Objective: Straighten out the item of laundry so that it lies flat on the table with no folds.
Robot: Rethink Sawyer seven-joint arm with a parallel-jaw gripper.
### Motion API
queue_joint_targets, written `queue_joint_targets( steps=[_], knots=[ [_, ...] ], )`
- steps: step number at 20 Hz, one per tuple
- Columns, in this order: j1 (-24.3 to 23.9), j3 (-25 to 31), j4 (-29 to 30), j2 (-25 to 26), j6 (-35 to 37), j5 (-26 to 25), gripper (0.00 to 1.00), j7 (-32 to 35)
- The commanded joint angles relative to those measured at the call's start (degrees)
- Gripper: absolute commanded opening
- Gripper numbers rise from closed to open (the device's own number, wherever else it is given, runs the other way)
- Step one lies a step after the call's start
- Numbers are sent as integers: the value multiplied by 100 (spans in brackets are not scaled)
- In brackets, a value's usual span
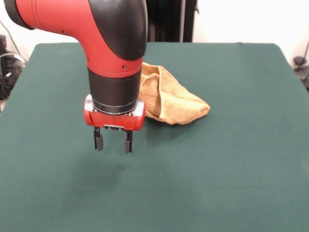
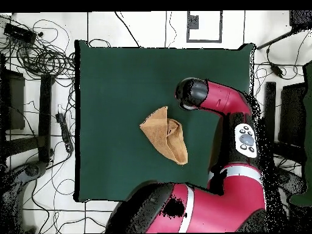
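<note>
While the towel lies bunched and folded over near the middle of the table, the gripper hangs just beside it, fingers parted and empty. Unfolding looks barely begun; next it needs a loose corner to pinch.

One towel is counted, lying folded behind and to one side of the jaws. One table is counted, spread beneath the jaws. One gripper with two fingers is counted, set apart with nothing between them.
</note>
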Motion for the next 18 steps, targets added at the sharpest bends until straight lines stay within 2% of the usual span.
queue_joint_targets(
  steps=[1,7,18],
  knots=[
    [219,575,543,-51,155,-222,100,23],
    [105,568,549,-104,249,-285,100,-191],
    [-385,655,496,-164,438,-458,100,-864]
  ],
)
